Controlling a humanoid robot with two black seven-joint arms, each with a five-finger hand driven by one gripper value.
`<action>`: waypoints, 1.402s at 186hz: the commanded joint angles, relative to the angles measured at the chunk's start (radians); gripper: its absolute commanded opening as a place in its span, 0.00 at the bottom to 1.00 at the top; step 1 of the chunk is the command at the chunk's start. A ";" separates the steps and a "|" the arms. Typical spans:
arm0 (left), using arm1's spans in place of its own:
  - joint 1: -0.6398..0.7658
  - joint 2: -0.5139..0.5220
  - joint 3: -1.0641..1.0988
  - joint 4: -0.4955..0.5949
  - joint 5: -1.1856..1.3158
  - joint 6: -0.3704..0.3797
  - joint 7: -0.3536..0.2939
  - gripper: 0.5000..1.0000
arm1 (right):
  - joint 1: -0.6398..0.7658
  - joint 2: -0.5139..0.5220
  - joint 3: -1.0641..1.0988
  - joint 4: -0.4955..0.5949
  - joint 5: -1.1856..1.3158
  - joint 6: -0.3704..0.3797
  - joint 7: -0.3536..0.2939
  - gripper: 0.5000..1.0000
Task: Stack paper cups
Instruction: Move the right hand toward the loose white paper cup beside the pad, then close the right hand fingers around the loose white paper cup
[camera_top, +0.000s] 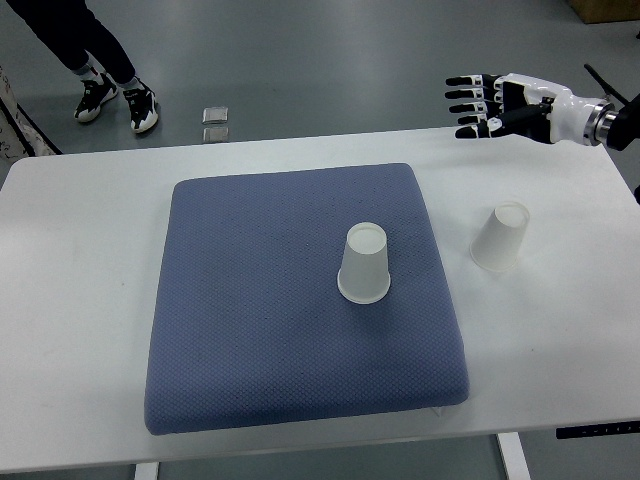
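One white paper cup (364, 263) stands upside down on the blue mat (260, 300), right of the mat's middle. A second white paper cup (500, 237) stands upside down on the bare table to the right of the mat. My right hand (478, 105) reaches in from the upper right edge, hovering over the table's far side, well above and behind the second cup. Its fingers are spread and hold nothing. The left arm does not show.
The white table (80, 300) carries the large blue mat at its centre. Beyond the table's far edge a person's legs and sneakers (115, 100) stand on the grey floor, with a small square object (215, 122) lying nearby.
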 joint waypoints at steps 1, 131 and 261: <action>0.000 0.000 0.001 0.001 0.000 -0.001 0.000 1.00 | 0.002 -0.033 0.005 0.009 -0.264 -0.009 0.068 0.84; 0.000 0.000 0.001 0.001 0.000 0.001 0.000 1.00 | -0.008 -0.071 -0.205 0.062 -0.840 -0.208 0.194 0.83; 0.000 0.000 0.001 0.001 0.000 -0.001 0.000 1.00 | -0.059 -0.024 -0.208 0.039 -0.843 -0.274 0.172 0.25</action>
